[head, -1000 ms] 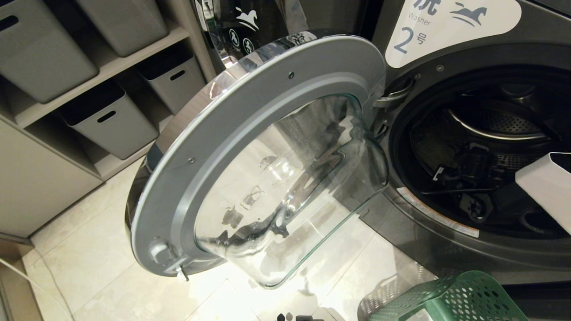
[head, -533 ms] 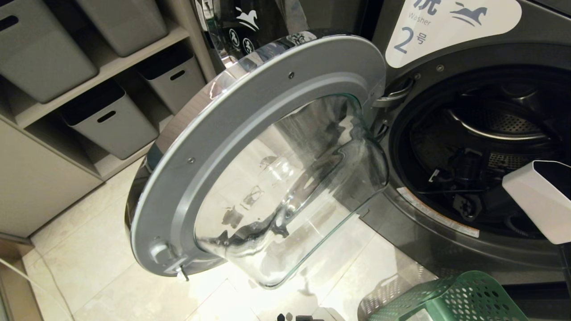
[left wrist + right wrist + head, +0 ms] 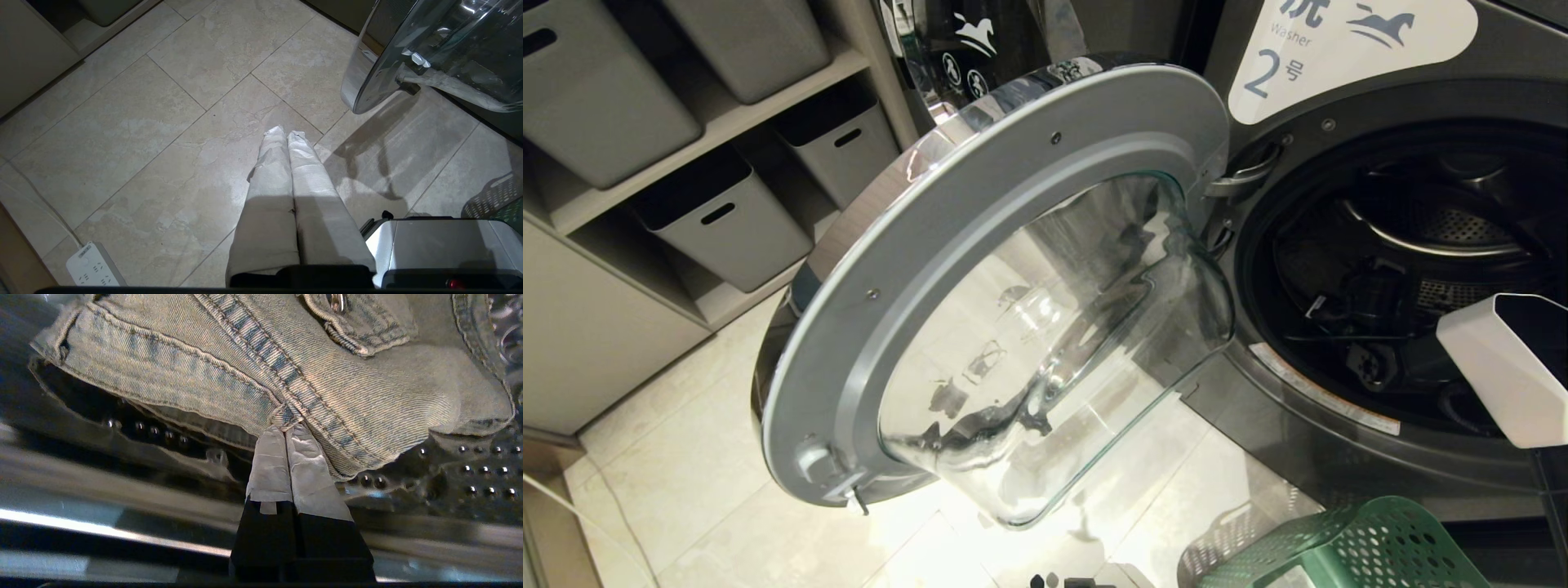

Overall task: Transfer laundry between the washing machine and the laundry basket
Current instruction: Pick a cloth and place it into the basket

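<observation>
while the left gripper (image 3: 286, 132) hangs clenched and empty over the floor tiles (image 3: 163, 122), nearest item: laundry basket (image 3: 1347, 547), green, at the robot's feet, contents not visible. next: washing machine (image 3: 1339, 425), door (image 3: 980, 269) swung wide. furthest: right gripper (image 3: 286, 430), inside the drum (image 3: 470, 473), fingertips pressed together on a seam of the laundry (image 3: 265, 371), a pale denim garment. step judged: taking the garment out. next move calls for opening the right gripper, still inside the drum.
</observation>
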